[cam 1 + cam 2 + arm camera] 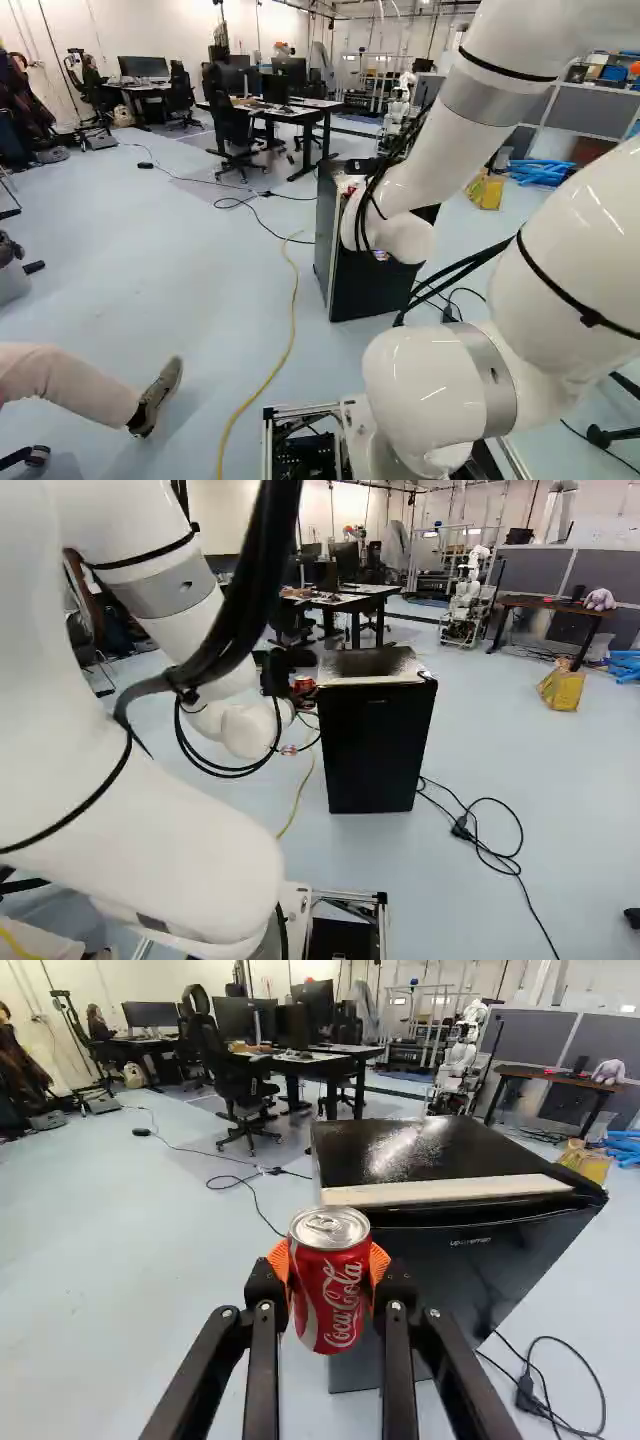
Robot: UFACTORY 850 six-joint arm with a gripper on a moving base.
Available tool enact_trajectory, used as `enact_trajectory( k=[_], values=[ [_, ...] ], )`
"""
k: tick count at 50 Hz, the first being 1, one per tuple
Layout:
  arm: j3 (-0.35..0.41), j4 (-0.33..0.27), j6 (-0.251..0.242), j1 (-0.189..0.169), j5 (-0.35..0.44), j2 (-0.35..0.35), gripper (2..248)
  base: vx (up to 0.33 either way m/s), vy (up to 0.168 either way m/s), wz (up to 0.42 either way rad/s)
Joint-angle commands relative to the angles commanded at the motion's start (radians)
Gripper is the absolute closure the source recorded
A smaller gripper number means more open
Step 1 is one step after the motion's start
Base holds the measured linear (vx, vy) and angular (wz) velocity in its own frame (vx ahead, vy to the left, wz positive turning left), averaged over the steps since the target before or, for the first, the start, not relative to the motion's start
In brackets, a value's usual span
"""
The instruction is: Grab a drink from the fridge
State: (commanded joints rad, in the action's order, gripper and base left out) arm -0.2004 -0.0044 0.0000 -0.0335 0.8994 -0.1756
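Observation:
In the right base view my gripper point(287, 670) is beside the upper left corner of the black fridge point(375, 745), a red drink can point(304, 685) at its tip. Seen in the wrist view, the gripper point(330, 1285) is shut on the can point(330, 1295), an orange pad touching each side. The can is upright and held in the air in front of the fridge point(450, 1250). The fridge door appears closed, with a pale strip along the top's front edge. Part of the fridge front is hidden behind the can and fingers.
A yellow cable point(292, 320) and black cables point(490, 840) lie on the floor. Close ahead at the left of the left base view is a person's leg and shoe point(158, 395). Desks point(285, 112) and chairs stand beyond; another robot point(468, 595) is farther back.

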Motion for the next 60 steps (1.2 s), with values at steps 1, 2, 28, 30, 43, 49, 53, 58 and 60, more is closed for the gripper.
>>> enact_trajectory(
  k=[1, 2, 28, 30, 43, 49, 53, 58, 60],
  values=[
    [0.005, 0.0, 0.0, 0.001, -0.001, -0.005, 155, 0.0, 0.0, 0.0],
    [0.01, 0.0, 0.0, 0.003, -0.002, -0.009, 155, 0.0, 0.0, 0.0],
    [0.097, 0.004, 0.0, 0.029, -0.023, -0.089, 155, 0.0, 0.0, 0.0],
    [0.101, 0.004, 0.0, 0.03, -0.024, -0.092, 155, 0.0, 0.0, 0.0],
    [0.113, 0.004, 0.0, 0.033, -0.027, -0.103, 155, 0.0, 0.0, 0.0],
    [0.113, 0.004, 0.0, 0.034, -0.027, -0.104, 155, 0.0, 0.0, 0.0],
    [0.113, 0.004, 0.0, 0.034, -0.027, -0.104, 155, 0.0, 0.0, 0.0],
    [0.113, 0.004, 0.0, 0.034, -0.027, -0.104, 155, 0.0, 0.0, 0.0],
    [0.113, 0.004, 0.0, 0.034, -0.027, -0.104, 155, 0.0, 0.0, 0.0]
  ],
)
